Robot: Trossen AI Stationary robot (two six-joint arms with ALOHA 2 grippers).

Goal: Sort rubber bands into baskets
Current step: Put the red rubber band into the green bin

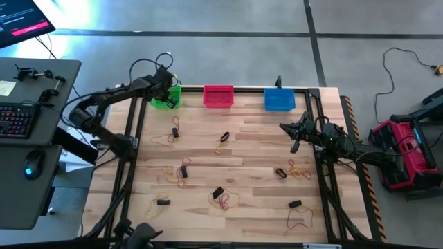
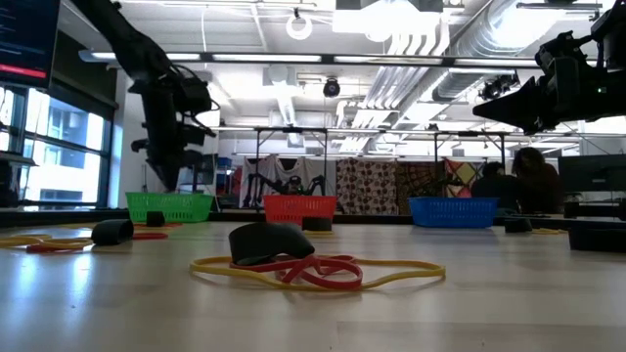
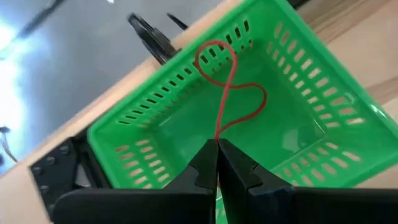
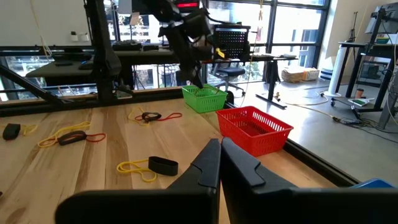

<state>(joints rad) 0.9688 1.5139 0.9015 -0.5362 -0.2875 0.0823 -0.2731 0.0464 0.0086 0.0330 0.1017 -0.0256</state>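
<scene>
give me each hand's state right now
Left hand: closed on a red rubber band over the green basket.
Right hand: closed, holding nothing.

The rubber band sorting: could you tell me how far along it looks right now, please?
Barely started. No band shows inside the red basket. In hand: the left hand is shut on a red rubber band dangling over the green basket. Left: many bands scattered across the table. The right hand hangs shut and empty above it.

red band (image 3: 231,93) over green basket (image 3: 155,134), pinched
</scene>
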